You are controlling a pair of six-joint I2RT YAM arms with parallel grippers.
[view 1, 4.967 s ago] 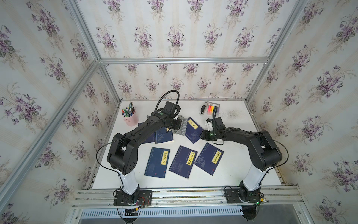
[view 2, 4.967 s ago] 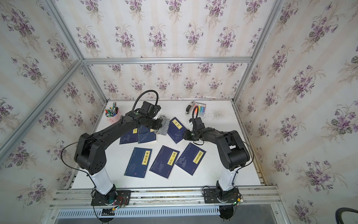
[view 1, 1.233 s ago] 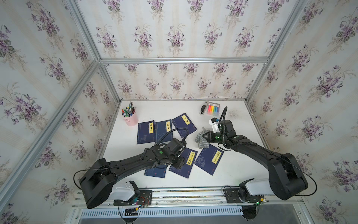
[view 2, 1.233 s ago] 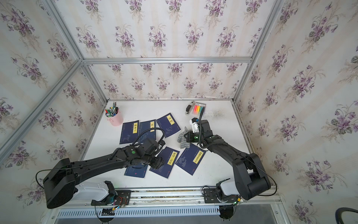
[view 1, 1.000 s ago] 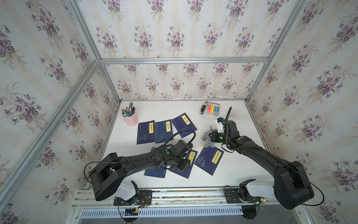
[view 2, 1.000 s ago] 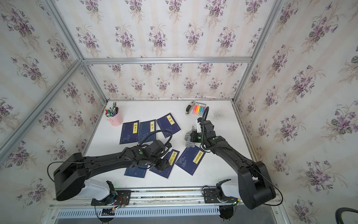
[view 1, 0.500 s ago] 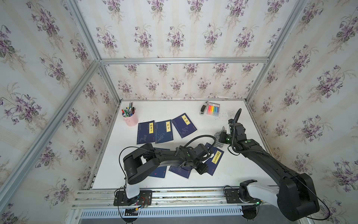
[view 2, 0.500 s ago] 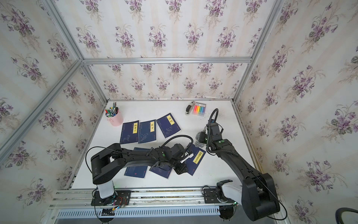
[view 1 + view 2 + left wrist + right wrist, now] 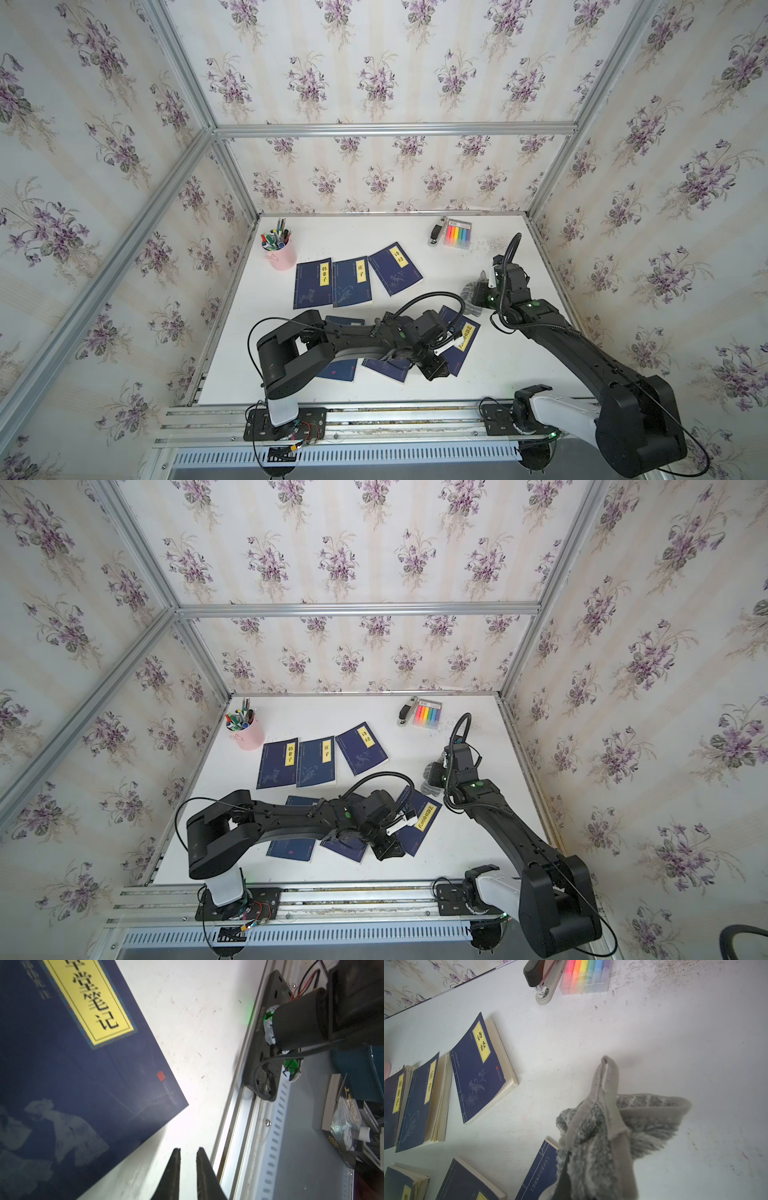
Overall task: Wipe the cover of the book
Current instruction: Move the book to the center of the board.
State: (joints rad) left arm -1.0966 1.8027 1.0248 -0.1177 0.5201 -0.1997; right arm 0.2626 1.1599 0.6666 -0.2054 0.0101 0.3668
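Note:
The book (image 9: 462,344) (image 9: 420,820) is dark blue with a yellow title label and lies flat at the right of the front row. My left gripper (image 9: 436,370) (image 9: 388,850) is low beside its front corner. In the left wrist view the book (image 9: 83,1064) lies next to my left gripper (image 9: 188,1150), which is open by a narrow gap over bare table, holding nothing. My right gripper (image 9: 478,297) (image 9: 434,777) is shut on a grey fluffy cloth (image 9: 602,1136) at the book's far corner (image 9: 542,1169). The cloth hides its fingertips.
Three more blue books (image 9: 357,280) lie in a back row, and two others (image 9: 338,368) sit partly under my left arm. A pink pen cup (image 9: 280,253) stands back left. A stapler (image 9: 436,237) and highlighters (image 9: 457,235) lie back right. The metal front rail (image 9: 239,1126) runs close by.
My left arm has swept right along the front row to the right book's front corner, its jaws opening slightly. My right gripper has drifted slightly right with the cloth.

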